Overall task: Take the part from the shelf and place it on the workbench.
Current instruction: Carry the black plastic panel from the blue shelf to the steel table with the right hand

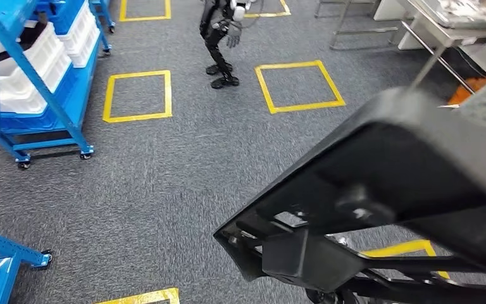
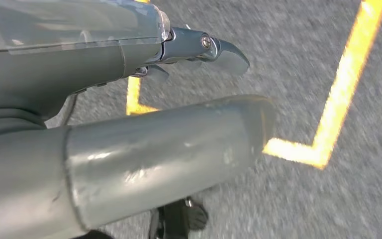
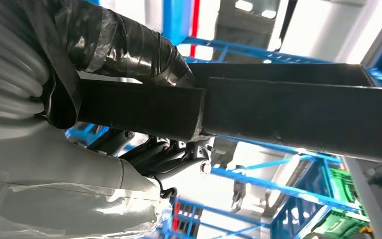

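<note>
Part (image 1: 411, 164), a black metal frame, held in right hand (image 3: 79, 84), fingers wrapped round one bar; carried high over grey carpet floor (image 1: 164, 183), well clear of blue shelf (image 1: 31, 76). Step: transport. Next, I judge: turn toward the metal counter (image 1: 443, 28) at far right, approach, lower. Long axis runs diagonally, lower-left to upper-right in head view. Left hand (image 2: 129, 124) hangs empty, fingers apart.
</note>
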`<action>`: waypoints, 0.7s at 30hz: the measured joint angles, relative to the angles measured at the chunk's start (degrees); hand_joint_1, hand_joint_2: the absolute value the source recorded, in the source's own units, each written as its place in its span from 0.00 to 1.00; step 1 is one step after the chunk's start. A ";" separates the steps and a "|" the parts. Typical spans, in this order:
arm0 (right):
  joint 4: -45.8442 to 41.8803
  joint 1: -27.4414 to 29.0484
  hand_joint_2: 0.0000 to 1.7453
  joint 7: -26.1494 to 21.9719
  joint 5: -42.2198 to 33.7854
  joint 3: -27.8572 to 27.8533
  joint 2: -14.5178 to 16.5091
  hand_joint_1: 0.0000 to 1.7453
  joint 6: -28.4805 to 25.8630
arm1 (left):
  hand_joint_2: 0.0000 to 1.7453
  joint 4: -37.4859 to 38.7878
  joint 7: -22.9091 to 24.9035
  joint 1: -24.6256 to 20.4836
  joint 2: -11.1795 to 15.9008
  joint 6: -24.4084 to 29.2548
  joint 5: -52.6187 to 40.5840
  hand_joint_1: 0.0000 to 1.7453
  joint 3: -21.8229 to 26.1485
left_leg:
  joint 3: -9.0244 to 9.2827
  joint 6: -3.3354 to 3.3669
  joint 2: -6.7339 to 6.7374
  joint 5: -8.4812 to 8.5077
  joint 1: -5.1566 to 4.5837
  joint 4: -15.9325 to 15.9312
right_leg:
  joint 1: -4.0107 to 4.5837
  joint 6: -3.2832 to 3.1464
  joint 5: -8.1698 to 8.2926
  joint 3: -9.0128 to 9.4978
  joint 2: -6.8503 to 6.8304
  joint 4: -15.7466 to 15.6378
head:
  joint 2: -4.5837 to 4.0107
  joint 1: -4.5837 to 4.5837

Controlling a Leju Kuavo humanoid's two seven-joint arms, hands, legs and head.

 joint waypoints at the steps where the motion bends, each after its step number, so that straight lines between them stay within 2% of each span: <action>1: 0.03 -0.07 1.00 -0.22 0.61 0.50 -0.15 1.00 -0.45 | 0.00 0.00 -0.09 0.12 -0.01 -0.35 0.03 0.00 0.13 | -0.04 0.19 0.72 -0.07 -0.18 0.01 | -0.01 0.11 -1.85 -1.89 -1.05 3.87 | 0.00 -0.01; 2: 0.07 -0.09 1.00 -0.48 1.10 1.08 -0.29 1.00 -0.90 | 0.00 0.00 -0.23 0.20 -0.01 -0.59 0.05 0.00 0.25 | -0.06 0.29 1.46 -0.14 -0.36 0.02 | -0.04 0.16 -3.14 -3.59 -1.52 7.27 | 0.01 -0.01; 3: 0.10 -0.08 1.00 -0.66 1.29 1.60 -0.39 1.00 -1.19 | 0.00 0.00 -0.40 0.22 -0.02 -0.73 0.08 0.00 0.36 | -0.05 0.36 2.19 -0.22 -0.54 0.02 | -0.02 0.10 -3.47 -4.56 -1.74 9.19 | 0.01 -0.01; 4: 0.12 -0.09 1.00 -0.78 1.36 2.03 -0.49 1.00 -1.38 | 0.00 0.00 -0.56 0.19 -0.03 -0.81 0.10 0.00 0.46 | 0.02 0.42 2.87 -0.32 -0.68 0.03 | 0.03 -0.08 -2.72 -4.48 -1.86 9.02 | 0.00 0.00; 5: 0.12 -0.09 1.00 -0.84 1.37 2.45 -0.61 1.00 -1.59 | 0.00 0.00 -0.70 0.13 -0.05 -0.87 0.10 0.00 0.54 | 0.17 0.43 3.49 -0.44 -0.81 0.03 | 0.17 -0.40 -1.01 -3.15 -2.15 6.48 | 0.00 0.00; 6: 0.11 -0.10 1.00 -0.85 1.36 2.76 -0.74 1.00 -1.75 | 0.00 0.00 -0.80 0.07 -0.09 -0.93 0.09 0.00 0.56 | 0.40 0.40 4.06 -0.59 -0.90 0.01 | 0.48 -0.88 1.01 -0.95 -3.03 2.37 | 0.00 0.00; 7: 0.09 -0.15 1.00 -0.85 1.34 2.99 -0.89 1.00 -1.89 | 0.00 0.00 -0.88 0.02 -0.16 -0.97 0.07 0.00 0.56 | 0.63 0.32 4.58 -0.75 -1.00 -0.02 | 0.96 -1.47 2.37 1.15 -4.46 -1.58 | 0.00 -0.01; 8: 0.08 -0.22 1.00 -0.86 1.28 3.20 -1.05 1.00 -2.02 | 0.00 0.00 -0.95 -0.01 -0.26 -1.02 0.04 0.00 0.57 | 0.79 0.16 5.06 -0.90 -1.05 -0.03 | 1.44 -1.98 3.26 2.73 -5.67 -4.66 | 0.01 -0.01; 9: 0.07 -0.26 1.00 -0.88 1.16 3.30 -1.20 1.00 -2.07 | 0.00 0.00 -0.99 -0.03 -0.34 -1.06 0.02 0.00 0.59 | 0.92 -0.03 5.56 -1.03 -1.05 -0.05 | 1.88 -2.40 3.46 3.50 -6.50 -6.27 | 0.01 -0.01; 10: 0.06 -0.28 1.00 -0.91 1.01 3.35 -1.33 1.00 -2.11 | 0.00 0.00 -1.04 -0.03 -0.42 -1.10 -0.02 0.00 0.60 | 1.01 -0.26 6.08 -1.14 -1.04 -0.08 | 2.16 -2.65 3.26 3.55 -6.56 -6.59 | 0.01 -0.01; 11: 0.05 -0.23 1.00 -0.94 0.88 3.38 -1.46 1.00 -2.14 | 0.00 0.00 -1.12 -0.09 -0.50 -1.22 -0.07 0.00 0.61 | 1.20 -0.51 6.68 -1.23 -1.02 -0.16 | 2.23 -2.84 3.40 3.52 -5.84 -6.82 | 0.01 0.00; 12: 0.03 -0.09 1.00 -0.97 0.78 3.38 -1.57 1.00 -2.15 | 0.00 0.00 -1.27 -0.18 -0.57 -1.38 -0.16 0.00 0.61 | 1.35 -0.78 6.58 -1.46 -0.97 -0.06 | 2.05 -3.02 3.63 3.73 -5.16 -7.22 | 0.01 -0.01; 14: -0.04 0.02 1.00 -1.07 0.75 3.39 -1.72 1.00 -2.15 | 0.00 0.00 -1.71 -0.30 -0.87 -1.71 -0.47 0.00 0.62 | 0.66 -1.25 4.21 -3.11 -0.85 2.15 | 1.53 -3.45 4.16 4.29 -3.86 -8.19 | 0.00 -0.02; 15: -0.07 0.05 1.00 -1.11 0.76 3.43 -1.75 1.00 -2.14 | 0.00 0.00 -1.90 -0.24 -1.04 -1.75 -0.62 0.00 0.61 | -0.60 -1.44 2.42 -4.67 -0.71 4.91 | 1.27 -3.61 4.37 4.51 -3.29 -8.48 | -0.01 -0.03; 16: -0.07 0.01 1.00 -1.14 0.76 3.48 -1.77 1.00 -2.13 | 0.00 0.00 -2.03 -0.10 -1.19 -1.73 -0.74 0.00 0.61 | -2.37 -1.60 1.19 -6.40 -0.61 8.51 | 1.22 -3.76 4.40 4.51 -2.61 -8.50 | -0.01 -0.03; 17: -0.06 0.02 1.00 -1.11 0.76 3.56 -1.78 1.00 -2.13 | 0.00 0.00 -2.15 0.07 -1.31 -1.71 -0.83 0.00 0.60 | -4.29 -1.78 0.64 -7.82 -0.49 12.17 | 1.20 -3.84 4.40 4.45 -1.89 -8.41 | -0.01 -0.05; 18: -0.04 0.06 1.00 -1.03 0.75 3.65 -1.80 1.00 -2.13 | 0.00 0.00 -2.30 0.22 -1.41 -1.66 -0.87 0.00 0.60 | -5.77 -2.00 0.45 -8.34 -0.37 14.73 | 1.17 -3.81 4.33 4.41 -1.08 -8.25 | -0.01 -0.04; 19: -0.03 0.09 1.00 -0.93 0.69 3.72 -1.82 1.00 -2.13 | 0.00 0.00 -2.49 0.31 -1.49 -1.65 -0.91 0.00 0.60 | -6.40 -2.21 0.40 -7.72 -0.24 15.38 | 1.09 -3.69 4.23 4.37 -0.22 -8.02 | 0.00 -0.04; 20: -0.01 0.11 1.00 -0.82 0.58 3.78 -1.83 1.00 -2.13 | 0.00 0.00 -2.68 0.32 -1.56 -1.66 -0.94 0.00 0.60 | -5.98 -2.40 0.30 -6.06 -0.09 13.85 | 0.97 -3.48 4.06 4.34 0.61 -7.69 | 0.00 -0.04; 21: -0.01 0.13 1.00 -0.73 0.40 3.82 -1.83 1.00 -2.13 | 0.00 0.00 -2.83 0.29 -1.61 -1.68 -0.95 0.00 0.60 | -4.65 -2.58 -0.10 -3.76 0.10 10.52 | 0.78 -3.18 3.82 4.34 1.39 -7.29 | 0.00 -0.04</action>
